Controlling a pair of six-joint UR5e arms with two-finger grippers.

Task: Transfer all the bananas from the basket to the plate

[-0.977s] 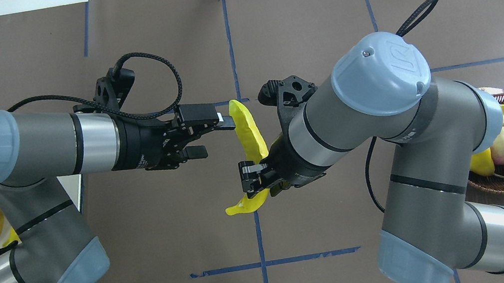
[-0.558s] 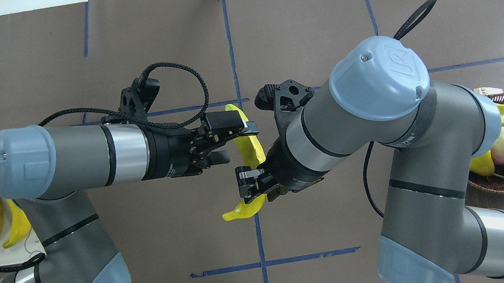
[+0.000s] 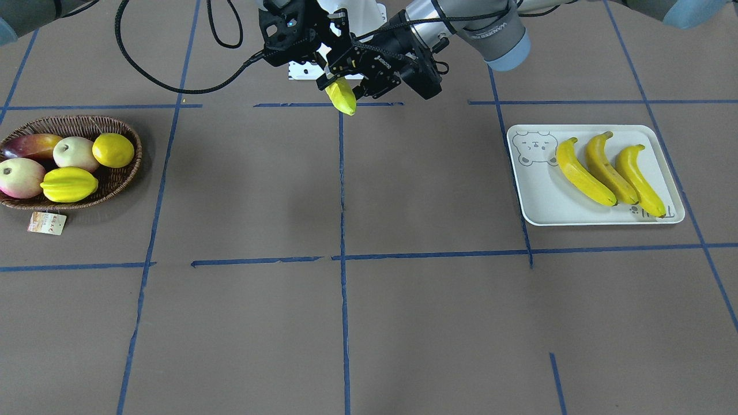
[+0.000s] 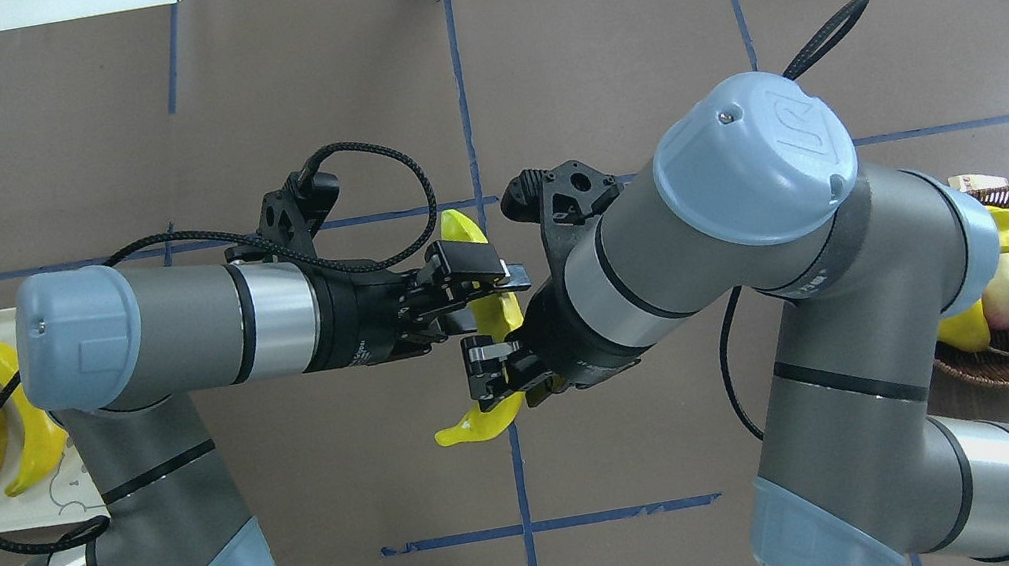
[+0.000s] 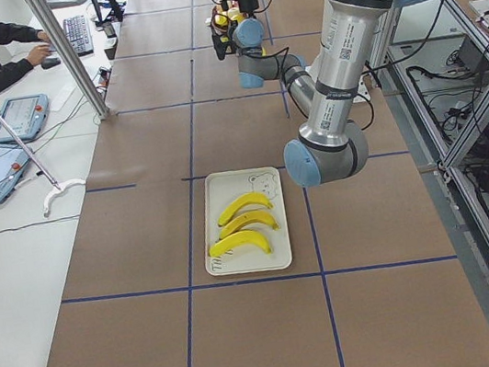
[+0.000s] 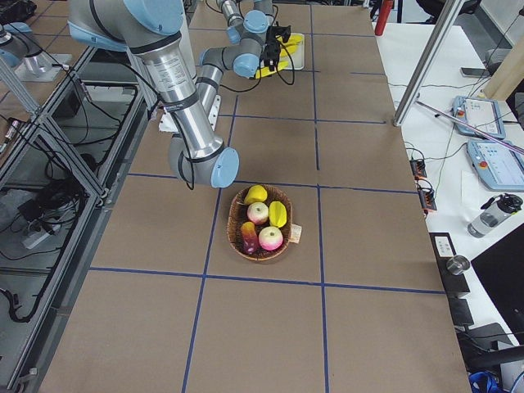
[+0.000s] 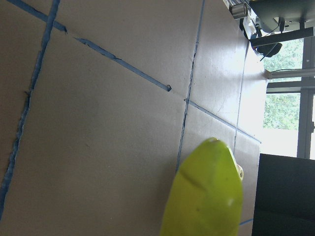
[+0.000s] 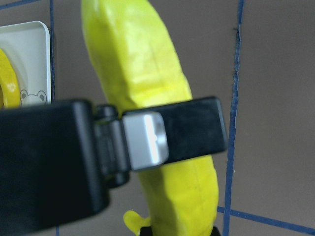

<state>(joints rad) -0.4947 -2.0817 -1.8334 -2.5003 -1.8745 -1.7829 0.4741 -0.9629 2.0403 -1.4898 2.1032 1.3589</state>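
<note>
Overhead exterior: right hand (image 4: 487, 375) grips banana (image 4: 495, 313); left hand (image 4: 482, 300) straddles it.

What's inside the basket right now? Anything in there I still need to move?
Inside the basket: a lemon, a starfruit, an apple, a pinker apple and a reddish mango. Nothing long and curved among them. The fruit covers the basket floor, so anything beneath is hidden.

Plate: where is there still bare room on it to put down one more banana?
Bare: the plate's strip beside the bear print, between the rim on the basket side and the nearest banana. Crowded: the other half, where three bananas lie side by side.
</note>
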